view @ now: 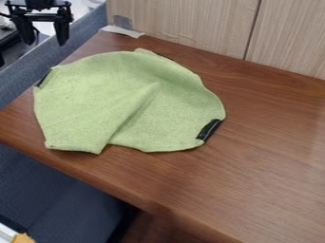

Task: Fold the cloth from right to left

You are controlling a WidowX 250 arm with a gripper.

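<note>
End effector (45, 44) at the upper left, well apart from the cloth and empty, with fingers spread wide. Green cloth (76, 102) on the left part of the desk (266, 156), rumpled, with a raised diagonal crease (136, 107) down the middle and a black strip (209, 129) at the right edge.

By the look of it, ready for the first grasp, with the right-to-left fold yet to be made. Best to cross above the cloth without brushing it, then come down at the right edge beside the strip. Set one finger just under the hem and one above — low enough to catch the fabric, not so low as to press hard on the wood. Close firmly, lift a little, then carry leftward in a low, even arc. Beware of dragging the whole cloth or bunching it at the crease — lower gently near the left edge before letting go.
</note>
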